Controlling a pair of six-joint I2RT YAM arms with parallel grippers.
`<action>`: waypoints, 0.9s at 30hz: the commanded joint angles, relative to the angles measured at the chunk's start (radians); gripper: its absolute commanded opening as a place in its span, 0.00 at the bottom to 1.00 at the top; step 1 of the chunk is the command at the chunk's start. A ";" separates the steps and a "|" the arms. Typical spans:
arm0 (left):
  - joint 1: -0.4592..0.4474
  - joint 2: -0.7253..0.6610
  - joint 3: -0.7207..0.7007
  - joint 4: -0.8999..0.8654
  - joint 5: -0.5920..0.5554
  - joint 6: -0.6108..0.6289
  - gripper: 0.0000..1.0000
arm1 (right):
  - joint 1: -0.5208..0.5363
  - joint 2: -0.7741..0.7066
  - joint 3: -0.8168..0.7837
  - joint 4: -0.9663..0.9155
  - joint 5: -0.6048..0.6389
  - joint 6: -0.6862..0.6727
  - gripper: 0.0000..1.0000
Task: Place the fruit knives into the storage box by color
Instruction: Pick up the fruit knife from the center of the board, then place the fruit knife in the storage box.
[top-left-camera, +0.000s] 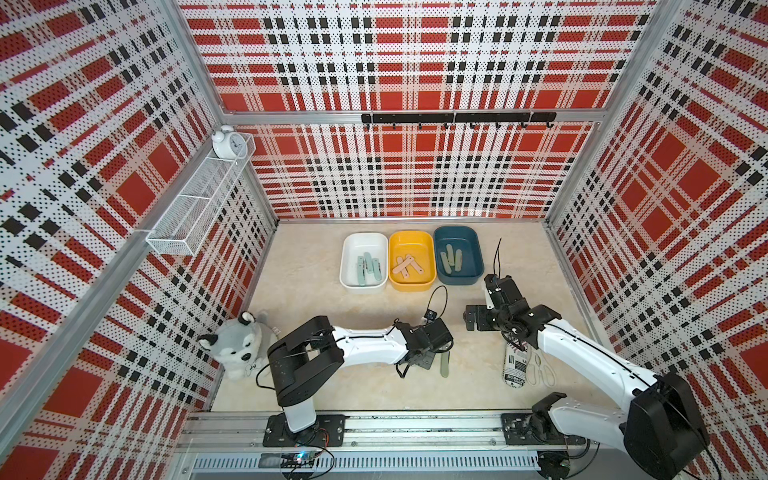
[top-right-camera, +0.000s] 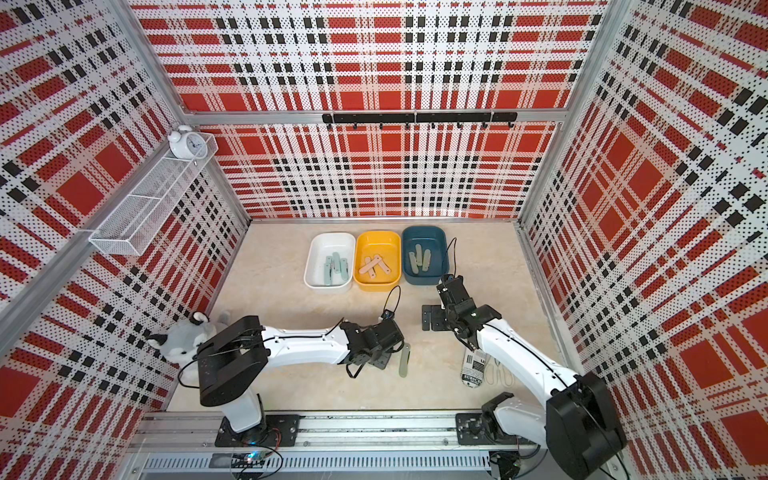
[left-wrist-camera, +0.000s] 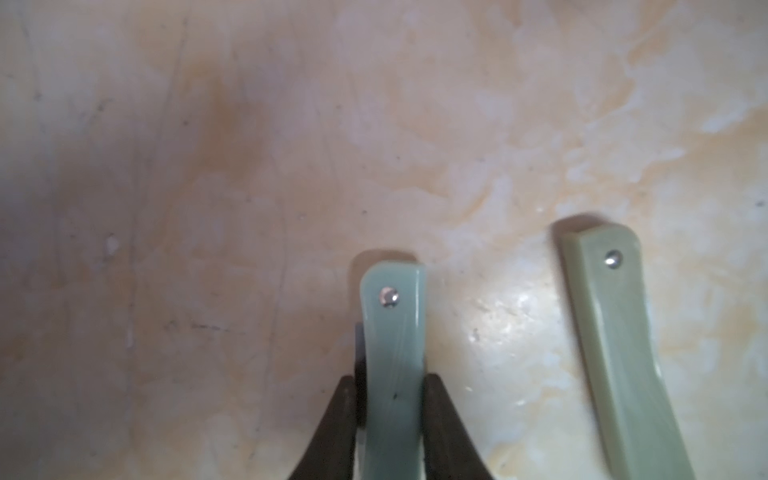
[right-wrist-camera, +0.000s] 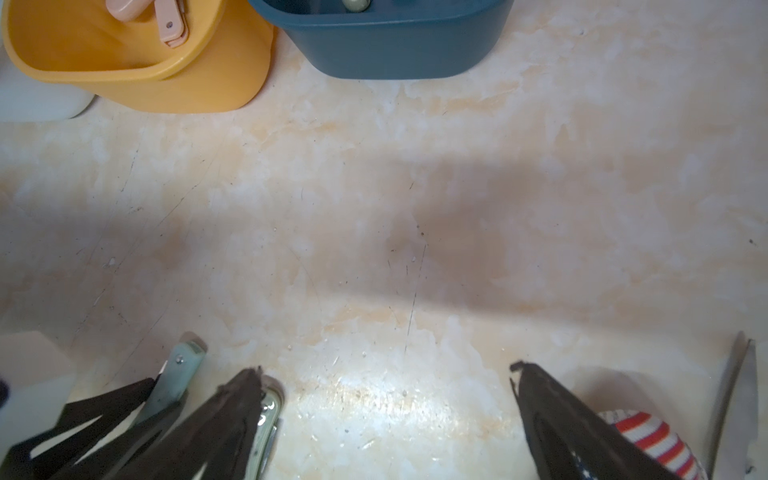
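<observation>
Where top views fail — left pincer (left-wrist-camera: 390, 378) clamps knife (left-wrist-camera: 392, 332).

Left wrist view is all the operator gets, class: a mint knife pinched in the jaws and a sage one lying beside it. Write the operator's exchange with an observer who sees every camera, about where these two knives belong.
Operator: Which box takes the mint knife in the left gripper?
Observer: The white box, at the left end of a row of three in both top views. It holds the other mint knives.
Operator: And the sage knife beside it?
Observer: The blue box, at the right end of that row, holds sage knives.
</observation>
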 joint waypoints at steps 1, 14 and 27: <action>0.041 -0.059 0.051 -0.044 -0.067 -0.014 0.23 | 0.015 0.012 0.029 -0.017 0.012 -0.006 1.00; 0.409 -0.062 0.314 -0.151 -0.146 0.125 0.23 | 0.078 0.025 0.089 -0.072 0.029 0.036 1.00; 0.626 0.236 0.612 -0.179 -0.136 0.191 0.24 | 0.078 0.045 0.139 -0.106 0.050 0.004 1.00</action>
